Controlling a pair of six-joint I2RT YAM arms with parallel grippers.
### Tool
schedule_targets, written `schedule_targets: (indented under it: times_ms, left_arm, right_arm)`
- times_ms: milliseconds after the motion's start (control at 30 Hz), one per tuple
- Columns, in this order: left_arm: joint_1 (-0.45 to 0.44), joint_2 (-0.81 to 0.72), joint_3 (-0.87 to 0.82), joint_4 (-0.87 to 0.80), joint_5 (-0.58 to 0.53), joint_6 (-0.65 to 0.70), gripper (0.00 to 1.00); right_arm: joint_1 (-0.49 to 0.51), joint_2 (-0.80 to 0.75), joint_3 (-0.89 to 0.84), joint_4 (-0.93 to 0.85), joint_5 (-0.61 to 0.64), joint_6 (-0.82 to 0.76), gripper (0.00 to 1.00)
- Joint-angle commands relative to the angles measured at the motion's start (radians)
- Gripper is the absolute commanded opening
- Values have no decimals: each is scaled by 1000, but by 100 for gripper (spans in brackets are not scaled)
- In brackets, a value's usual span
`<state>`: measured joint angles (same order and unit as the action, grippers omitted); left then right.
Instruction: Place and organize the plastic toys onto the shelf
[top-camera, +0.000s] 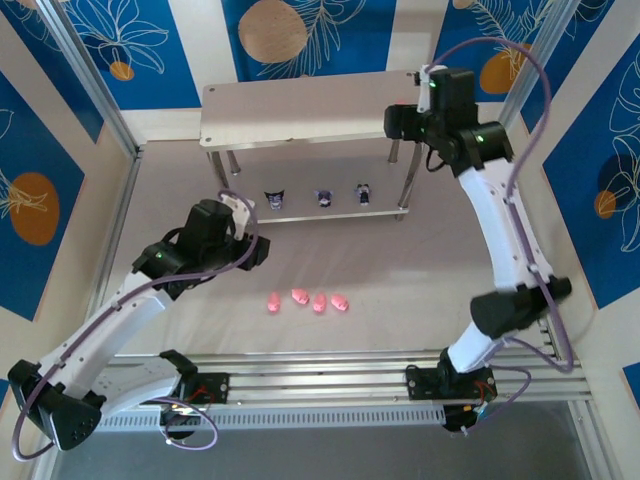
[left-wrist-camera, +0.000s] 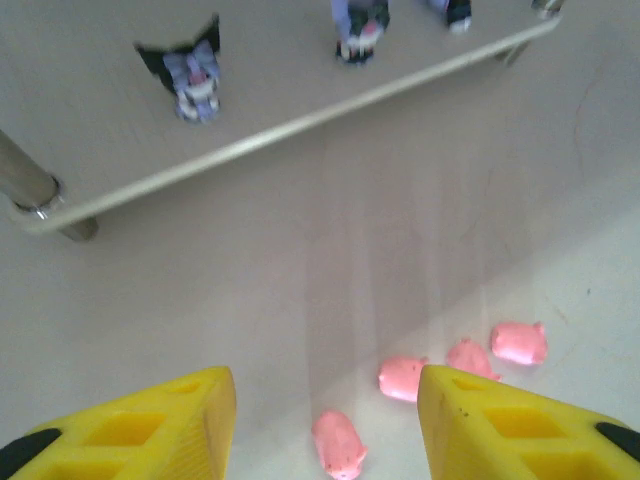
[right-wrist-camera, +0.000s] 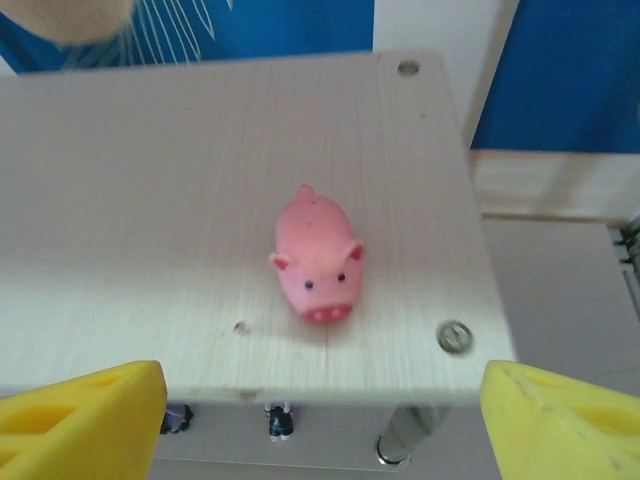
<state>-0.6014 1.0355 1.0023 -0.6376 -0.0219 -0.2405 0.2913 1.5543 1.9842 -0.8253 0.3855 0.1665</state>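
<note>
The two-tier shelf with pale beige boards and thin silver legs (top-camera: 300, 110) serves as the landmark. On its top board, near the right-hand end and a little back from the front edge, one small pink plastic pig (right-wrist-camera: 315, 255) lies on its belly with its snout toward that edge, touching nothing but the wood. The right gripper (right-wrist-camera: 320, 385) hangs at the same end of the shelf, its yellow fingers (right-wrist-camera: 90, 420) spread wide and empty. The placing of this pig looks finished, and the wide spread should let the arm draw away without nudging it.

On the shelf's lower board, three dark purple-black figurines with pale faces (top-camera: 323, 197) stand upright in a spaced row along the front edge. The dark kind seems meant for the lower tier and the pink kind for the upper. Four more pink plastic pigs (top-camera: 319, 302) lie in a loose row on the table in front of the shelf, well apart from it and not yet shelved. The left gripper (left-wrist-camera: 325, 390) hovers off the shelf's front left corner with its fingers (left-wrist-camera: 150, 435) parted and nothing between them, probably lined up for one of those pigs.

The overhead view gives the layout of both tiers and the row on the table. The right wrist view supplies the top-board pig's pose and its freedom from the fingers. The left wrist view adds how that row sits under the left fingertips.
</note>
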Motion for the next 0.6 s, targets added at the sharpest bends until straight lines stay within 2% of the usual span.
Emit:
schedule_targets:
  times_ms: [0, 100, 267, 400, 567]
  left_arm:
    - [-41, 2, -88, -9, 51, -60, 51]
    - [-117, 19, -159, 11, 26, -127, 51]
    - [-217, 46, -263, 49, -45, -246, 50]
    - [-232, 80, -328, 93, -79, -301, 50]
    - [-232, 122, -362, 146, -111, -333, 51]
  right_arm:
    - [37, -162, -67, 119, 13, -10, 82]
    - [104, -263, -143, 52, 42, -11, 82]
    - [280, -488, -403, 36, 131, 61, 82]
    - [367, -597, -535, 9, 135, 149, 81]
    - [427, -606, -568, -31, 163, 169, 81]
